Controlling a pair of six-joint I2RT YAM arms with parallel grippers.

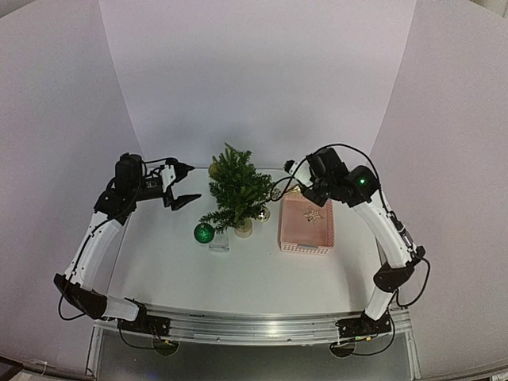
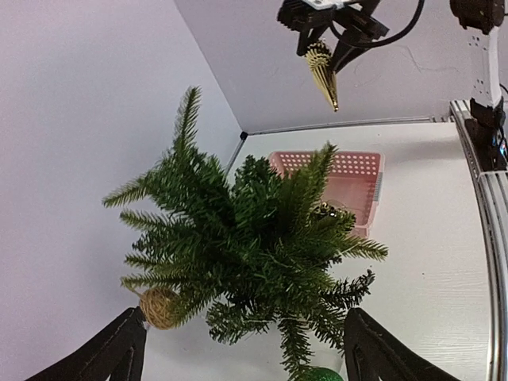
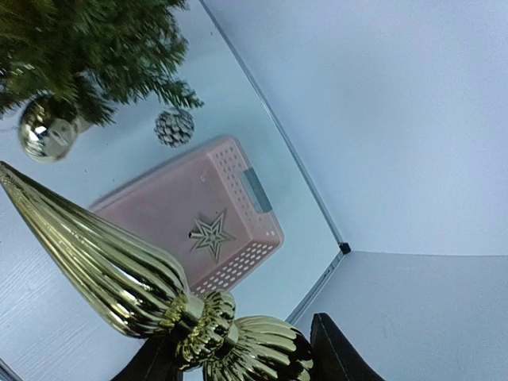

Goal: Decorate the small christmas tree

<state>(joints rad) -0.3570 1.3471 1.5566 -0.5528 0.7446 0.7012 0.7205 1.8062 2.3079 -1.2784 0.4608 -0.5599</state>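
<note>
The small christmas tree [image 1: 236, 192] stands at the table's middle back on its tan base [image 1: 243, 228]. It fills the left wrist view [image 2: 254, 246]. My left gripper [image 1: 181, 185] is open and empty, level with the tree's left side, with its fingers [image 2: 111, 357] pointing toward the tree, clear of the branches. My right gripper [image 1: 304, 176] is shut on a long gold ribbed drop ornament [image 3: 111, 262], held in the air right of the tree top and above the basket; it also shows in the left wrist view [image 2: 322, 73]. A twine ball [image 2: 159, 307], a shiny gold ball [image 3: 44, 131] and a green glitter ball [image 1: 204, 232] sit at the tree.
A pink plastic basket [image 1: 305, 248] right of the tree holds a gold star [image 3: 210, 235]. A silver pinecone [image 3: 174, 126] lies between the tree and the basket. A small clear block [image 1: 219, 243] lies in front of the tree. White walls close the back and sides.
</note>
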